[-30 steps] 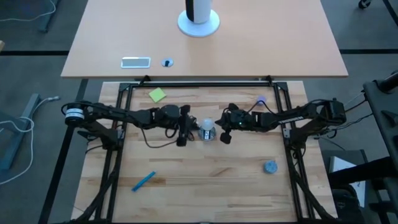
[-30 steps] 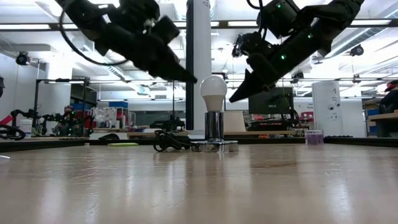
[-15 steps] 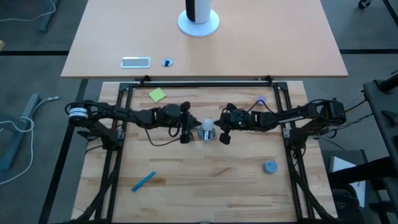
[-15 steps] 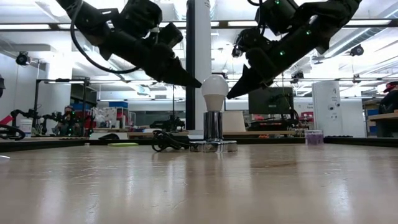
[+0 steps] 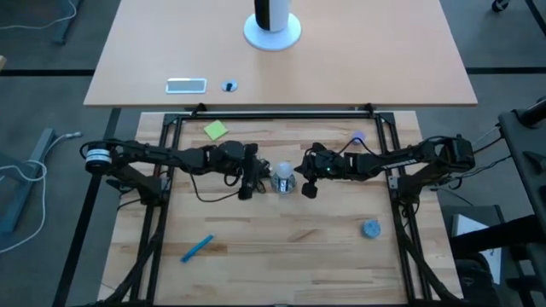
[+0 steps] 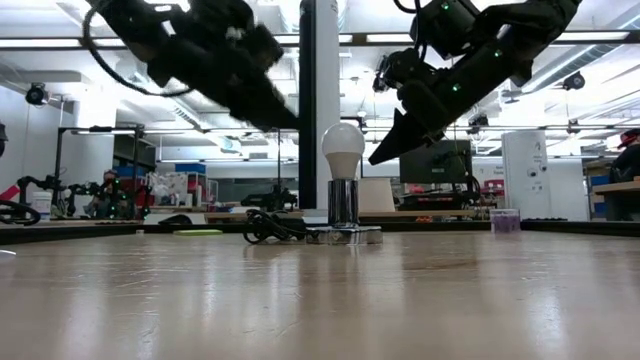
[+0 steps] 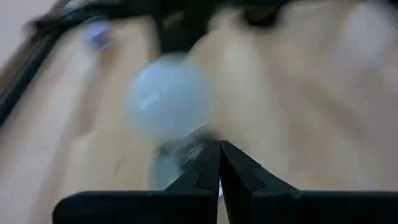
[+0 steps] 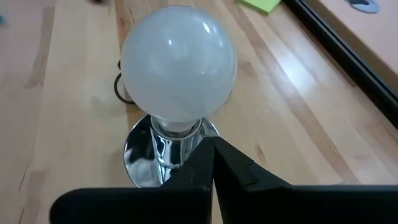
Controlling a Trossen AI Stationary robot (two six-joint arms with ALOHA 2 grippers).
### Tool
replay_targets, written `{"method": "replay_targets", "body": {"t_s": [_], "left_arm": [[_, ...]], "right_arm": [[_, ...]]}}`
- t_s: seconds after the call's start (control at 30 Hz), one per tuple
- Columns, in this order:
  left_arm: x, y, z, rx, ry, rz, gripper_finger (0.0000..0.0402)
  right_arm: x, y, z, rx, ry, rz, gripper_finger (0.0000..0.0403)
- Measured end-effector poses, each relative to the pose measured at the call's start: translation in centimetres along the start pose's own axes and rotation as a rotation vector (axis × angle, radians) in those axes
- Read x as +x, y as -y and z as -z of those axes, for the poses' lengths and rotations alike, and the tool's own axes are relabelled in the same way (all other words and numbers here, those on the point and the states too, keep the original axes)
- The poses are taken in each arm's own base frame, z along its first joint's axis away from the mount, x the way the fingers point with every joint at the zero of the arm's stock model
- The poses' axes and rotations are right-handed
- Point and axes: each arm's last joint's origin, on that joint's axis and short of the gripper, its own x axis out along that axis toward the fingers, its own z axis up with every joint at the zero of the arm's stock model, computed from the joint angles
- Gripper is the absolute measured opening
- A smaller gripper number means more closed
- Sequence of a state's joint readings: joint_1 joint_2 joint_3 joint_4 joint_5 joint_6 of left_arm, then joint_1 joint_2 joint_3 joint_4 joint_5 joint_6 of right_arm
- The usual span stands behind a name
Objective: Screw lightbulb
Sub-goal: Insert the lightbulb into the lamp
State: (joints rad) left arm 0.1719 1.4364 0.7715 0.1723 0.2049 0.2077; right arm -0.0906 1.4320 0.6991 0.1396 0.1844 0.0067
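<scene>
The lightbulb (image 6: 343, 150) stands upright in a shiny metal socket (image 6: 344, 205) near the middle of the pale wooden worktop (image 5: 281, 234), with a black cord (image 6: 270, 229) coiled just beside the socket's base. The left end effector (image 5: 248, 186) hangs just to one side of the bulb and the right end effector (image 5: 308, 185) just to the other, neither touching it; in each wrist view the two dark fingers are pressed together with nothing between them. On the planks lie a green sticky note (image 5: 216, 130) toward the far edge, a blue marker (image 5: 196, 248) toward the near left and a small blue-grey round cap (image 5: 370, 228) toward the near right. Beyond the black frame sits a second, smoother tan worktop (image 5: 358, 60) carrying a white round stand (image 5: 272, 28) and a flat white rectangular device (image 5: 186, 85). The low view looks into a workshop with ceiling lights, a white pillar (image 6: 318, 100) and benches of equipment.
</scene>
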Motion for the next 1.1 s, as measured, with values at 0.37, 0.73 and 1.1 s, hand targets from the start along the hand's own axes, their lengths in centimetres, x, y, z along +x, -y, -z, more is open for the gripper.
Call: {"method": "replay_targets", "body": {"t_s": [0.37,0.73,1.1], "left_arm": [[1.2,-0.4,0.4,0.014,0.008,-0.094,0.0000],[2.0,-0.8,0.7,0.004,0.022,-0.171,0.0000],[2.1,-1.0,0.8,-0.008,0.005,-0.216,0.0000]], "right_arm": [[-0.3,0.1,-1.0,-0.013,0.053,0.018,0.0000],[-0.4,0.2,-1.4,-0.014,0.056,0.017,0.0000],[-0.5,-0.5,-1.2,-0.016,0.034,-0.023,0.0000]]}}
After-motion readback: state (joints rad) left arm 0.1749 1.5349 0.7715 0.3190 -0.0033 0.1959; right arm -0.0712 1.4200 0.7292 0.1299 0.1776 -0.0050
